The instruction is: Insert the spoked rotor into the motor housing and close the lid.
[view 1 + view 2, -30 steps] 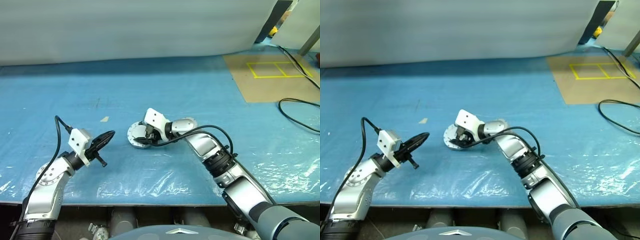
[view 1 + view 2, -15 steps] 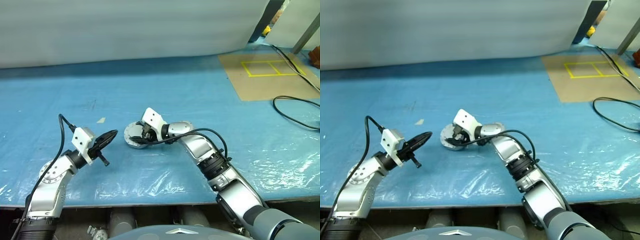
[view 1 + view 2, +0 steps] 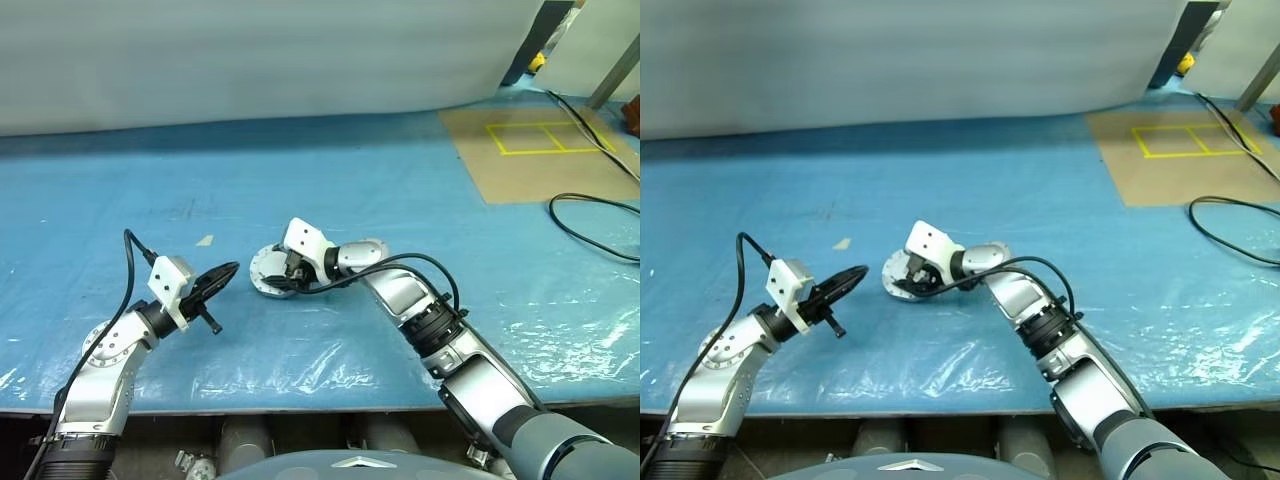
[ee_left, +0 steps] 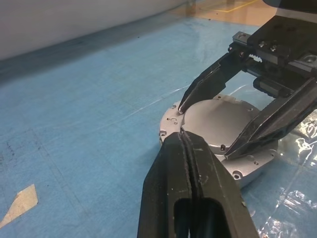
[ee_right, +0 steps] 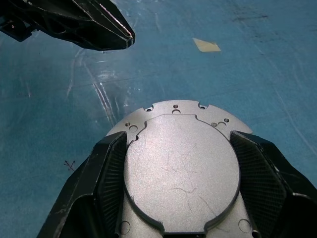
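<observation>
The motor housing (image 5: 163, 109) is a round grey metal piece with a drilled flange, lying on the blue sheet mid-table. A smooth round lid (image 5: 181, 168) sits on top of it. My right gripper (image 3: 285, 275) reaches in from the right and is shut on the lid, with one finger pad (image 5: 111, 168) pressed against each side. My left gripper (image 3: 228, 268) hovers just left of the housing with its fingers shut and empty, tips pointing at the flange (image 4: 168, 126). The spoked rotor is out of view.
A small tan tape scrap (image 3: 205, 240) lies left of the housing. At the far right are a brown board (image 3: 520, 175) with yellow tape squares and a black cable (image 3: 590, 215). The table's front edge runs close below my arms.
The whole picture has shifted slightly with the camera. My right gripper and the housing stay as they were, but my left gripper has moved slightly closer to the housing.
</observation>
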Tool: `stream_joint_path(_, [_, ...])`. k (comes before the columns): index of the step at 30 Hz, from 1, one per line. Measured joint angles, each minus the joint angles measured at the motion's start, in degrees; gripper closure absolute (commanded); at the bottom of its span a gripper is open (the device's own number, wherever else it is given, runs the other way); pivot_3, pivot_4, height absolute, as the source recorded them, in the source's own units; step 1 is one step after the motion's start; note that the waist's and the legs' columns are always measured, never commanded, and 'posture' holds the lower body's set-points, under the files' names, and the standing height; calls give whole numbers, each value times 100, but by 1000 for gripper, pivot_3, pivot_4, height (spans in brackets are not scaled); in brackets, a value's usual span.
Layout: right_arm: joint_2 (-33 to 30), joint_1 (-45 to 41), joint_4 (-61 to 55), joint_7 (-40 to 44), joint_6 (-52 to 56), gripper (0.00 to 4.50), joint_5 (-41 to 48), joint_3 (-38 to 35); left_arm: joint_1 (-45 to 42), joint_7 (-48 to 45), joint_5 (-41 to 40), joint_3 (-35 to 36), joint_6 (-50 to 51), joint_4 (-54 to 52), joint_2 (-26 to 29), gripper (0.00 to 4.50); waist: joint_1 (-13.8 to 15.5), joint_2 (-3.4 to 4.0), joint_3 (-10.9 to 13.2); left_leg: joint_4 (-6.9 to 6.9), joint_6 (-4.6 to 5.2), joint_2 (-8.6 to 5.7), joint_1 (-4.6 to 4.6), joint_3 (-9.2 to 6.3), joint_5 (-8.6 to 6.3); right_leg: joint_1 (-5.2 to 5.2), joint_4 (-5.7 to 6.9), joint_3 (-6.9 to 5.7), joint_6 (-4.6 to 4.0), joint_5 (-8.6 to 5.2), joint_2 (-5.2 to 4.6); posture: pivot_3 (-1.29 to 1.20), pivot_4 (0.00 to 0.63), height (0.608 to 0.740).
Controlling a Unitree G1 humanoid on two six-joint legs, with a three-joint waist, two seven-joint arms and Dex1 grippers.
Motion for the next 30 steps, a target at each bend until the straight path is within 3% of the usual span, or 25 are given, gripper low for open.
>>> stream_joint_path(13, [-116,-55,18,-141,-138,1554,-124,172,-13,17,2,-81,20,-16,-26,4500,82,23,-25,-4,1,1,16,0,-1,8,6,1,43,-24,-7,0,150,740])
stream_joint_path(22, [-45,17,67,-248,130,1554,9,-142,24,23,17,-150,48,-49,-38,4500,114,23,-23,-15,2,-4,4,-9,-1,0,3,2,46,-25,-21,0,150,740])
stream_joint_path(30, [-411,116,-249,88,284,1554,118,-186,33,50,19,-180,81,-88,-37,4500,202,24,-30,-14,3,-30,-1,-8,0,15,0,3,73,-40,-51,0,150,740])
